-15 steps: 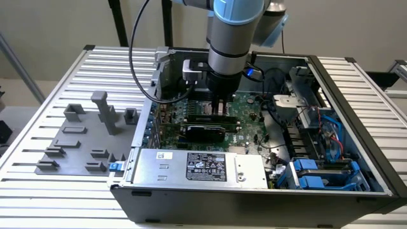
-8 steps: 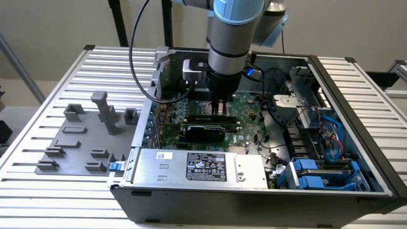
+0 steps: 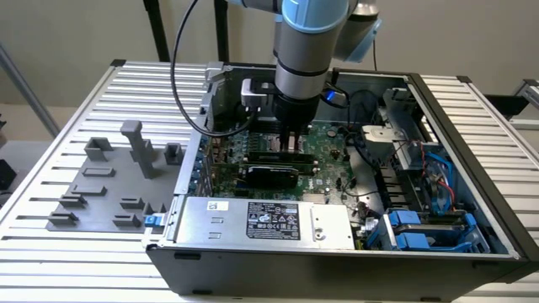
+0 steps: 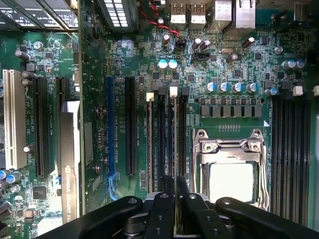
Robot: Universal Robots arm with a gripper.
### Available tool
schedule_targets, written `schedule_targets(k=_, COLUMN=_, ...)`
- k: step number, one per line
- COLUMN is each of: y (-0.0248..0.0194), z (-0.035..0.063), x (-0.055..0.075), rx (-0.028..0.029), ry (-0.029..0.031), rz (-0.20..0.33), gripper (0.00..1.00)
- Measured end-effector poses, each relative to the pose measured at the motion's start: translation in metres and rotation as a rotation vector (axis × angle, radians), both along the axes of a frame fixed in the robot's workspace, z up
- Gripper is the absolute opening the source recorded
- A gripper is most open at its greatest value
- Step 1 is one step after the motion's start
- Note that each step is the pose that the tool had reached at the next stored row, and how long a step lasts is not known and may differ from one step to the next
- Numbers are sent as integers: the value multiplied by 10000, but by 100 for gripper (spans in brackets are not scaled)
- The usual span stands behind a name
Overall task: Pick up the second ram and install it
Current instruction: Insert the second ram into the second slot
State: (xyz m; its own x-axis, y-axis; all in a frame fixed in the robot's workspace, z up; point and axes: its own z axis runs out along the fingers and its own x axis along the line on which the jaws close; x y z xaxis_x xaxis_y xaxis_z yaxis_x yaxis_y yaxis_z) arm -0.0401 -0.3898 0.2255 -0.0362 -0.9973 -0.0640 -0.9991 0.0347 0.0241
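My gripper [image 3: 293, 144] reaches down into the open computer case [image 3: 471, 158], over the motherboard [image 4: 239, 74]. In the wrist view its two dark fingers [image 4: 168, 191] stand close together on a thin stick seen edge-on, the second ram [image 4: 174, 144]. That stick runs along the bank of black memory slots [image 4: 162, 139], up to a white latch [image 4: 173, 90]. Whether it is seated in its slot I cannot tell. Another stick [image 4: 151, 144] stands in the neighbouring slot.
The silver processor socket [image 4: 229, 174] lies beside the slots, with another slot bank [image 4: 289, 149] past it. A broad black card [image 3: 269, 173] and the power supply [image 3: 261, 221] sit near the gripper. A grey fixture tray [image 3: 110, 189] lies at the exterior view's left.
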Motion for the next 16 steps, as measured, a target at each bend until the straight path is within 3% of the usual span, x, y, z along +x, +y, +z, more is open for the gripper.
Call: schedule_targets(k=16, y=2, z=-12, x=8, rx=0, ry=1, rz=1, gripper=0)
